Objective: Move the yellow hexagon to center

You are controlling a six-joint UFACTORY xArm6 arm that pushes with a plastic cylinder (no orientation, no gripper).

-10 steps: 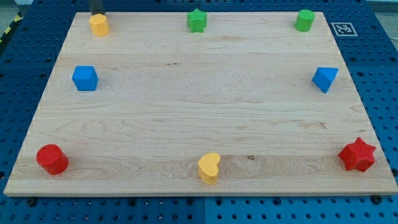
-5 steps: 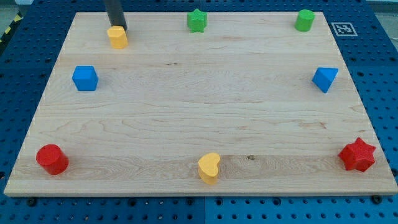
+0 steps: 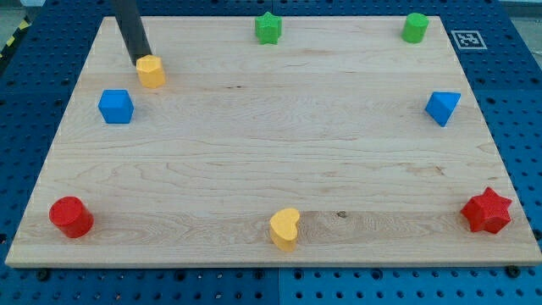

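Eight blocks rest on the wooden board (image 3: 254,161). My tip (image 3: 140,63) touches the upper-left edge of the yellow hexagon (image 3: 152,72), which sits in the view's upper left, just above and right of the blue cube (image 3: 116,107) (well apart from the board's centre). The rod carries no fingers, so nothing is spread or pinched. A yellow heart (image 3: 285,228) lies at bottom centre.
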